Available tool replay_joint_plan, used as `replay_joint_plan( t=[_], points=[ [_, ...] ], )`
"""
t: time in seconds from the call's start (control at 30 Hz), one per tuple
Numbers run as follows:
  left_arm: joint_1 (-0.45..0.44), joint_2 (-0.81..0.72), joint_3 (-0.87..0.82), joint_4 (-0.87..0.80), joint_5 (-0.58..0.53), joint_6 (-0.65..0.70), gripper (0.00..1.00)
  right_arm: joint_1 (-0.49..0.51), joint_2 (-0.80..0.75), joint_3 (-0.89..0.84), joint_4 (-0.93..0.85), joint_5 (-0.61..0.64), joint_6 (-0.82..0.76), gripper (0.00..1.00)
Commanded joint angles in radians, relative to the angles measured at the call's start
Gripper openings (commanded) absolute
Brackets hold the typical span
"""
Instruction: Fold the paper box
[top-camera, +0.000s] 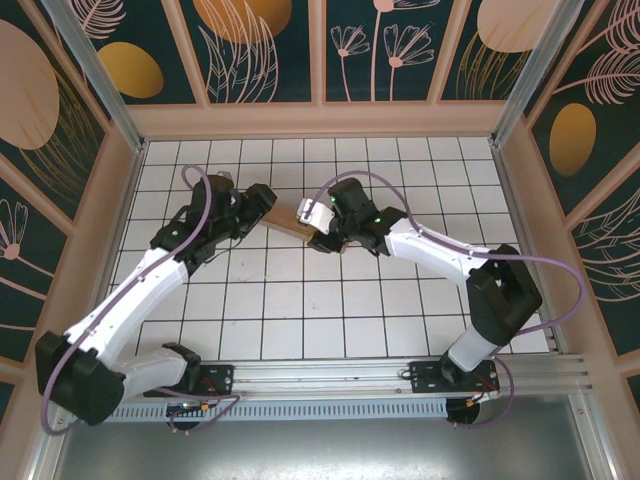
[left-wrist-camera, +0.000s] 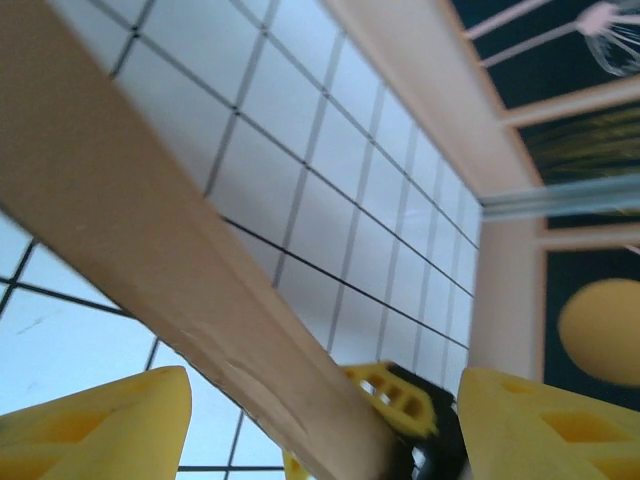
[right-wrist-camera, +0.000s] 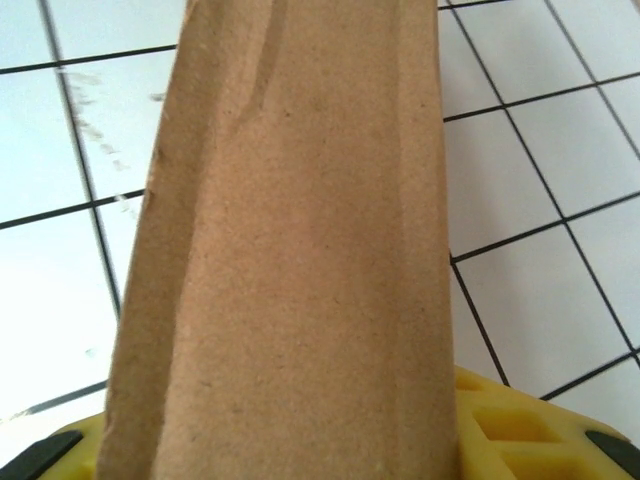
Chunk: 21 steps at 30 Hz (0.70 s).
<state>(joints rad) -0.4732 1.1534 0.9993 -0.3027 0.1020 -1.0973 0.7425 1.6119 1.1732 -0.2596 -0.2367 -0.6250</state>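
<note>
The paper box (top-camera: 284, 222), plain brown cardboard, is held above the tiled floor between the two arms at the middle of the table. In the left wrist view the paper box (left-wrist-camera: 150, 220) runs as a slanted band between my left gripper's (left-wrist-camera: 322, 405) yellow fingers (left-wrist-camera: 100, 430), with a gap on each side, so my left gripper (top-camera: 262, 208) is open and clear of it. My right gripper (top-camera: 320, 228) is shut on the box's right end. In the right wrist view the paper box (right-wrist-camera: 300, 250) rises from my right gripper (right-wrist-camera: 280, 445), its fingers (right-wrist-camera: 510, 430) tight against the cardboard. Both fingers (left-wrist-camera: 395, 395) of the right gripper touch the box.
White tiled floor (top-camera: 300, 300) with black grid lines spreads below the box. Wooden walls (top-camera: 320, 118) with dark floral panels enclose it at the back and sides. A metal rail (top-camera: 400, 372) carries the arm bases at the near edge.
</note>
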Motion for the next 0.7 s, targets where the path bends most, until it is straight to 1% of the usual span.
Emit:
replay_joint_plan(
  t=[0.0, 0.13, 0.23, 0.33, 0.43, 0.53, 0.67],
  points=[
    [0.002, -0.056, -0.021, 0.064, 0.111, 0.144, 0.70, -0.046, 0.014, 0.086, -0.126, -0.189, -0.098, 0.36],
    [0.002, -0.083, 0.025, 0.052, 0.203, 0.252, 0.67, -0.075, 0.058, 0.137, -0.219, -0.239, -0.153, 0.38],
    [0.002, -0.071, 0.107, -0.013, 0.209, 0.331, 0.65, -0.081, 0.064, 0.133, -0.238, -0.255, -0.185, 0.39],
    [0.013, -0.063, 0.156, -0.029, 0.210, 0.364, 0.64, -0.088, 0.056, 0.112, -0.238, -0.268, -0.203, 0.40],
    [0.049, -0.041, 0.153, 0.014, 0.242, 0.341, 0.64, -0.108, 0.047, 0.097, -0.224, -0.307, -0.199, 0.40],
    [0.085, -0.007, 0.089, 0.114, 0.275, 0.287, 0.64, -0.118, 0.056, 0.092, -0.213, -0.335, -0.188, 0.42],
    [0.097, 0.059, -0.007, 0.255, 0.299, 0.223, 0.63, -0.126, 0.082, 0.104, -0.219, -0.341, -0.181, 0.42]
  ],
)
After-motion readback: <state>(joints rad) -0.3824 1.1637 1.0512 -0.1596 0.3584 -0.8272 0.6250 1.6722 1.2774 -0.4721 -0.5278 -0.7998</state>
